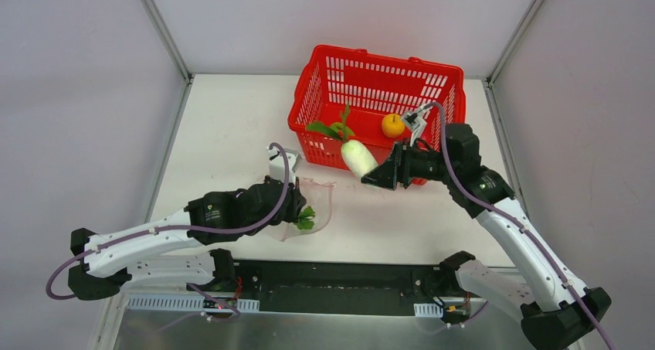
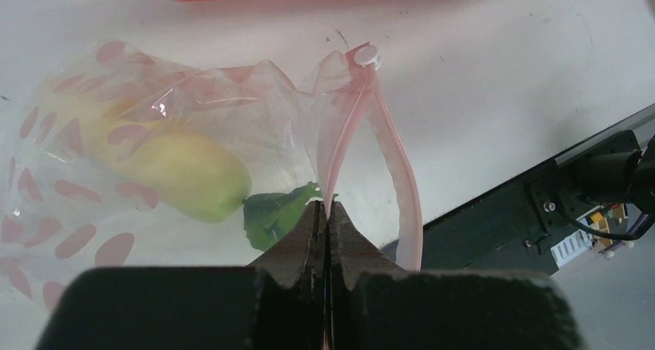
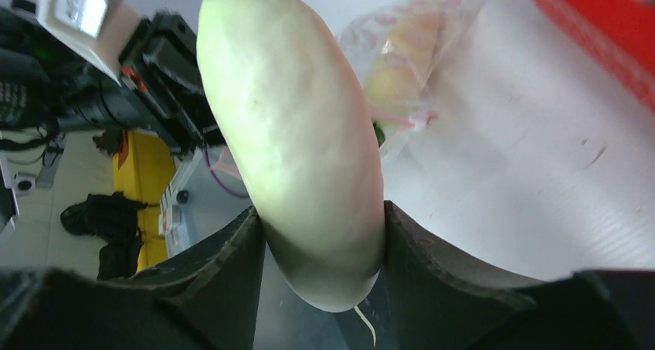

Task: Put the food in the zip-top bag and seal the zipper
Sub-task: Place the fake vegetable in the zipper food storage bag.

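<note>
**Zip-top bag sits left of the carried radish, nearer the arms than its tip points**

Zip-top bag hangs above the table, left of centre and close to the arm bases. The left gripper has its fingers pressed together on the near end of the zipper, pinching one lip of the mouth. From that pinch the pinkish strip parts into a loop and meets again at the white slider tab, so the mouth gapes open. A pale yellow-green piece and a green leafy piece are already inside.

Further right, the radish hangs in the air between the bag and the red basket. The right gripper clamps its root end, with the fingers set partly apart around its girth. The long axis runs from the fingers leftward and away from the arms. The free end therefore aims past the far side of the bag, not into the mouth. The bag lies left of and nearer than that tip, and the right arm can deliver while the left holds the bag.

As I judge it, the coming move depends on swinging that tip round and down into line with the loop, which looks tight for so thick a piece.

An orange ball and a green piece remain in the basket
</note>
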You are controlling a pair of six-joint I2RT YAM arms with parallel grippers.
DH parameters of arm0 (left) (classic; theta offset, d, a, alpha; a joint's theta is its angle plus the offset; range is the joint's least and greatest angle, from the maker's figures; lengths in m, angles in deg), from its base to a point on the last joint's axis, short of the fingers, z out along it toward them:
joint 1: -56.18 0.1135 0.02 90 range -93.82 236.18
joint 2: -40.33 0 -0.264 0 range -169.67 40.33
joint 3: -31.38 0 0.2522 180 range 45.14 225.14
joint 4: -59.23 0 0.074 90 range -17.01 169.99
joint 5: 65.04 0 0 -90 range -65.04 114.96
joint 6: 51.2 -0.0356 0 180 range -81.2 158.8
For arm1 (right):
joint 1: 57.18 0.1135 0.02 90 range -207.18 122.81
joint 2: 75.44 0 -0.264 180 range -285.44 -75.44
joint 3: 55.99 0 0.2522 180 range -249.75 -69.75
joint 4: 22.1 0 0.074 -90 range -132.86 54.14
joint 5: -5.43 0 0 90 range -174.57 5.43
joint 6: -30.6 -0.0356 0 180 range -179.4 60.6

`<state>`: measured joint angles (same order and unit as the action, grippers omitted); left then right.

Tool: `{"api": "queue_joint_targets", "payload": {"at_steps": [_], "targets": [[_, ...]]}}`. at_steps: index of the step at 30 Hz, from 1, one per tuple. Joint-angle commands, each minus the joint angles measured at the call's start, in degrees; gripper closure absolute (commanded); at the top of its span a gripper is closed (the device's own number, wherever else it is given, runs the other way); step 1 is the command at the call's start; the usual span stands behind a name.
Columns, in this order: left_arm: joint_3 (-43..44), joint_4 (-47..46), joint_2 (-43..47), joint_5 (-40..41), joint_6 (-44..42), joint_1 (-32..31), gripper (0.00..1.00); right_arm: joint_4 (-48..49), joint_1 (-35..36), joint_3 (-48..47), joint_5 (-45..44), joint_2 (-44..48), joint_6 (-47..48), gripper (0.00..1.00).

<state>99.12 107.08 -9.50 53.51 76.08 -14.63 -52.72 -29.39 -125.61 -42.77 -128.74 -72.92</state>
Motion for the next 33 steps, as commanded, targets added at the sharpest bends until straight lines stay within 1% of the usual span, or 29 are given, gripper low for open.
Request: {"api": "queue_joint_targets", "payload": {"at_steps": [1,3,7,11,13,15,17,20,22,25,27,28,33], "targets": [[0.2,-1.2,-0.1,-0.1,1.3,0.2,1.00,-9.2,3.6,0.4,2.1,1.1,3.2,0.62],[-0.6,-2.5,0.4,0.7,1.4,0.2,1.00,-11.8,5.7,1.1,1.2,1.1,2.6,0.62],[-0.8,-2.8,1.4,3.1,1.3,0.2,1.00,-13.6,10.9,2.3,-0.5,0.4,0.5,0.66],[-0.7,-1.3,2.5,5.4,1.5,0.2,1.00,-19.4,17.0,1.9,-5.9,-2.2,1.4,0.66],[-0.8,-0.7,3.2,6.3,1.1,0.2,1.00,-21.5,19.1,1.9,-5.3,-3.4,2.5,0.66],[-0.7,0.1,3.8,7.4,0.5,0.2,1.00,-22.2,21.2,1.6,-5.0,-5.0,2.6,0.69],[-0.4,0.4,4.2,7.8,-0.4,0.2,1.00,-22.5,23.1,0.7,-6.7,-7.2,2.9,0.69],[0.2,1.0,4.5,7.0,-1.6,0.2,1.00,-24.3,24.2,-2.1,-10.3,-10.6,4.0,0.70],[0.2,1.4,5.1,6.2,-1.9,0.2,1.00,-25.1,24.5,-3.6,-11.5,-12.4,4.2,0.69],[-0.7,0.2,5.5,2.6,-3.7,0.2,1.00,-24.9,24.7,-6.4,-16.6,-14.0,3.5,0.69],[-0.6,-0.4,4.9,0.0,-5.0,0.2,1.00,-25.3,24.7,-8.7,-17.9,-15.4,3.9,0.70],[-0.4,-0.6,4.4,-1.2,-5.5,0.2,1.00,-26.3,24.6,-9.8,-17.3,-16.4,5.1,0.69],[2.0,-1.0,-0.2,-4.7,-7.0,0.0,1.00,-35.8,25.0,-17.4,-21.7,-24.3,11.0,0.69]]}}
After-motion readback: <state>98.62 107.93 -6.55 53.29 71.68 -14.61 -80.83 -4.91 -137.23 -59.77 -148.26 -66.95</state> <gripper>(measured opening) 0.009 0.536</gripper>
